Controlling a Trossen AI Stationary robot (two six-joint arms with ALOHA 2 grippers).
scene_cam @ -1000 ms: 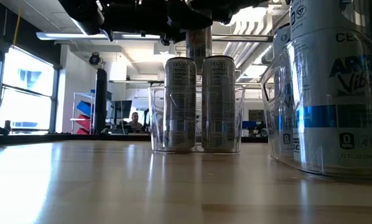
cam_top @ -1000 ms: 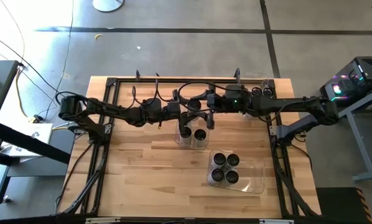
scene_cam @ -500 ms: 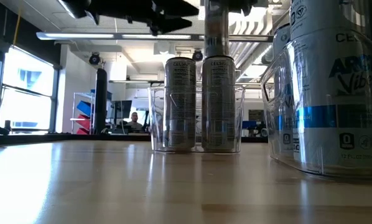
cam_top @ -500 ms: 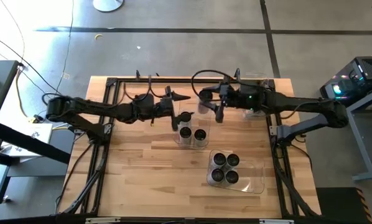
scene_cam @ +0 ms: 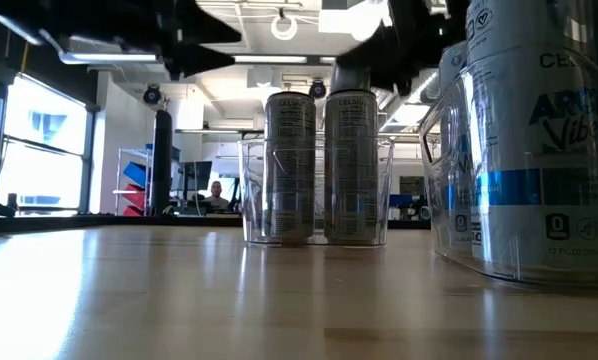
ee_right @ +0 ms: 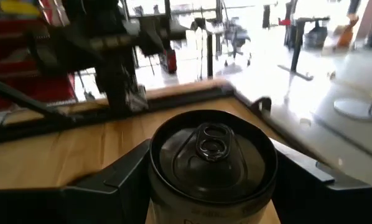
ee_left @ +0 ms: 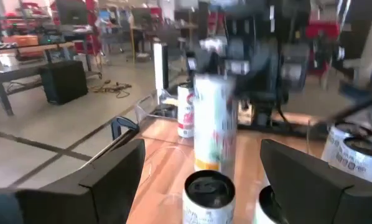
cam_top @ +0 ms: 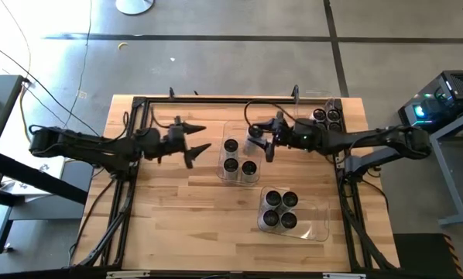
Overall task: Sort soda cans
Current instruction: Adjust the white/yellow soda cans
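A clear bin (cam_top: 240,183) at mid-table holds three soda cans (cam_top: 231,145), (cam_top: 231,164), (cam_top: 248,167), all standing on their bases. My right gripper (cam_top: 258,141) reaches in from the table's right and is shut on another soda can (ee_left: 214,121), white with a coloured label, which hangs just above the bin's far right part. My left gripper (cam_top: 198,138) stands open and empty to the left of the bin, pointing level at it. In the low view two of the bin's cans (scene_cam: 290,165) hide the one behind them. My right gripper pinches the can's side wall just below the rim (ee_right: 161,196) between its two fingers, one on each side. The fingers (ee_right: 111,183) come in level from the table's right. The can stays upright, dark top (ee_right: 212,149) up, clear of the bin and the cans below.
A second clear bin (cam_top: 318,225) with several cans stands near the front right. More cans (cam_top: 326,115) stand at the far right corner. A black frame (cam_top: 131,178) runs along the table's sides and far edge. Bare wood lies at the front left.
My left gripper has opened, letting go of the can that my right gripper now holds, and has drawn back level toward the table's left edge. My right gripper has come down over the bin with its can and has rolled; the can stays upright.
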